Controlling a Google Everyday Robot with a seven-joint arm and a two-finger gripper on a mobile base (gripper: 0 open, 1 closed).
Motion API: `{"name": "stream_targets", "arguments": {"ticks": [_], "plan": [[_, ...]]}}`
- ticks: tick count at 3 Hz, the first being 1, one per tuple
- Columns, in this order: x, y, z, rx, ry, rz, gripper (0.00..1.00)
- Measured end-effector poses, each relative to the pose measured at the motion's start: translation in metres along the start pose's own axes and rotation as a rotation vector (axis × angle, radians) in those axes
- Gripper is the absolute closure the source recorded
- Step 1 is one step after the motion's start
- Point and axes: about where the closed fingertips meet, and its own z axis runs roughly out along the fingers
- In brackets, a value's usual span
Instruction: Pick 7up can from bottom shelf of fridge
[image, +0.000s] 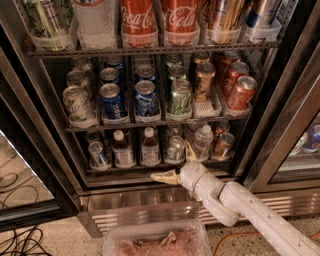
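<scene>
The fridge (280, 100) stands open with dark wire racks. On the bottom shelf (150, 167) the 7up can (175, 147) stands upright, pale green and silver, in the middle lane. To its left are two small bottles (149, 148) and a blue-labelled can (96, 153). To its right are a clear bottle (203, 142) and a copper-brown can (223, 145). My gripper (177, 163) on the white arm (240, 205) is open at the shelf's front edge, just below the 7up can. One finger (164, 177) points left, the other (190, 151) rises beside the can.
The middle rack (150, 120) holds several cans and the top rack Coca-Cola cans (137, 22). A louvred steel grille (135, 210) runs under the shelf. A clear tray (155, 240) sits on the floor in front. Glass doors stand at left (20, 170) and right (300, 150). Cables (20, 240) lie bottom left.
</scene>
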Motion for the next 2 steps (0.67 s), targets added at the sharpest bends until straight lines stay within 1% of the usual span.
{"name": "stream_targets", "arguments": {"ticks": [1, 2], "plan": [[0.0015, -0.0067, 0.0064, 0.015, 0.004, -0.015, 0.0], [0.0015, -0.0067, 0.0065, 0.015, 0.004, -0.015, 0.0]]}}
